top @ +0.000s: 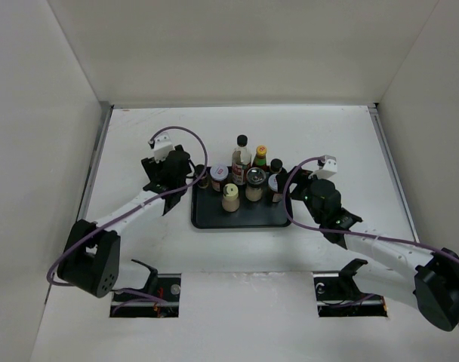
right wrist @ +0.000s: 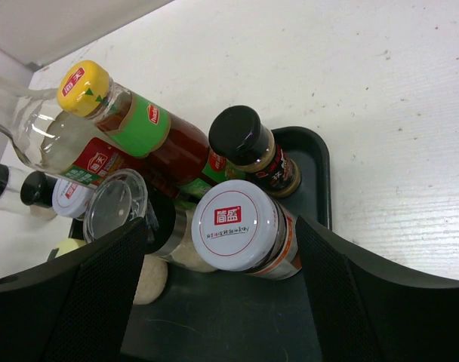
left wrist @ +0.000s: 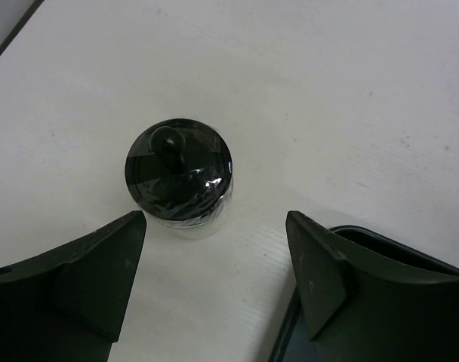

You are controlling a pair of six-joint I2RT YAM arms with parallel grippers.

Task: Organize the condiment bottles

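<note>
— Several glass condiment bottles crowd our flat black rectangular tray; one short black-lidded jar stands just off its left edge.
— We hold both sets of fingers wide and empty: left gripper by that jar, right gripper at the tray's right end.

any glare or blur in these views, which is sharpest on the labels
Left wrist: a small white glare spot on the shiny black-lidded jar, otherwise sharp. Right wrist: sharpest, the red print on the white-lidded jar reads clearly. Top external: flat even light, faint shadows, condiment bottles too small for labels.
</note>
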